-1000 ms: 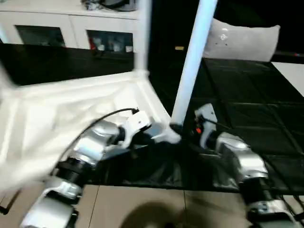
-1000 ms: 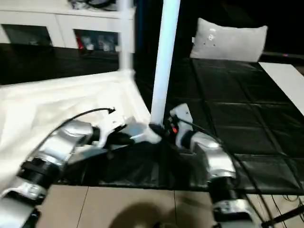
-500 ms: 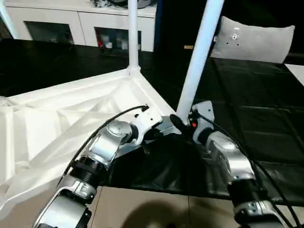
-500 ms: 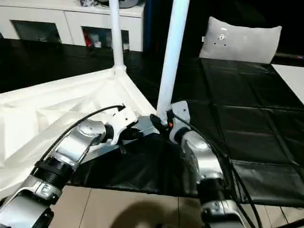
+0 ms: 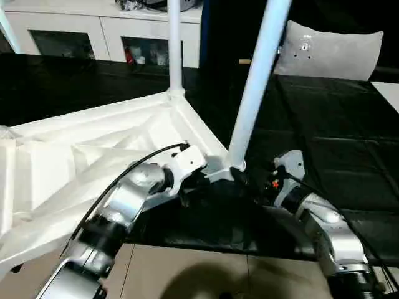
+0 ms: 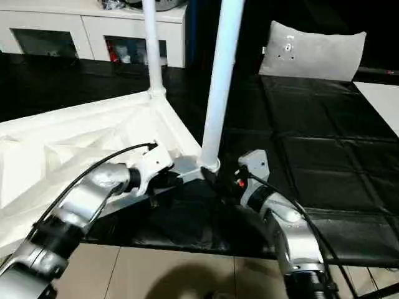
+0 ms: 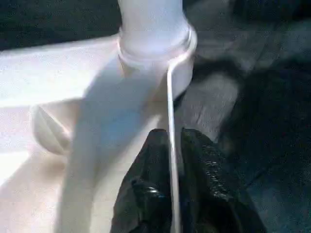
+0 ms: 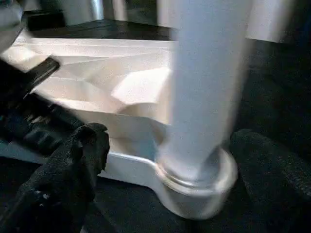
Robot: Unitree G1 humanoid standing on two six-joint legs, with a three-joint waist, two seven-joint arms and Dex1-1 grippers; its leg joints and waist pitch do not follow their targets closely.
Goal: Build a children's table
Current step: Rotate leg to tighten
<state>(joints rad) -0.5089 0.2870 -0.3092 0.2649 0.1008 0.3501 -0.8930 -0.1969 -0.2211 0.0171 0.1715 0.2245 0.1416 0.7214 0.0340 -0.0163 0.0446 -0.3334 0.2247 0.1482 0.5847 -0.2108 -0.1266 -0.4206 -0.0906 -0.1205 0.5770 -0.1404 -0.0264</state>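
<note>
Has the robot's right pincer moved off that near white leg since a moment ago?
Yes. The right pincer has backed away from the near leg toward the robot, fingers spread either side of its corner socket.

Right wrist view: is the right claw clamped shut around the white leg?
No. The right claw stands open, its fingers apart on either side of the leg, clear of it.
</note>
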